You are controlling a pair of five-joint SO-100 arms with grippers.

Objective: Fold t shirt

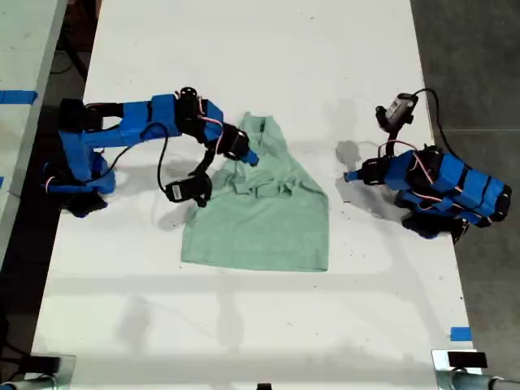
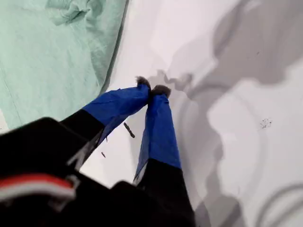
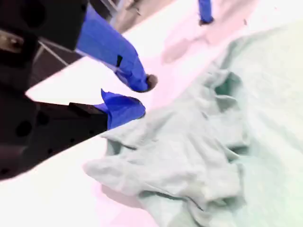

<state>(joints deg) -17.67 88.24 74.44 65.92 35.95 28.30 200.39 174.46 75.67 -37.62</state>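
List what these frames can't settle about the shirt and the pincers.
- t shirt: collar tag; exterior view, bunched folds cover the collar area.
- My second pincer: it pinches no cloth; second wrist view shows the tips apart, nothing between them.
- My first pincer: tips meet over bare table, nothing hidden there.

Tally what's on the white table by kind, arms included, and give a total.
Blue robot arms: 2, my first gripper and my second gripper
Mint-green t shirt: 1
Total: 3
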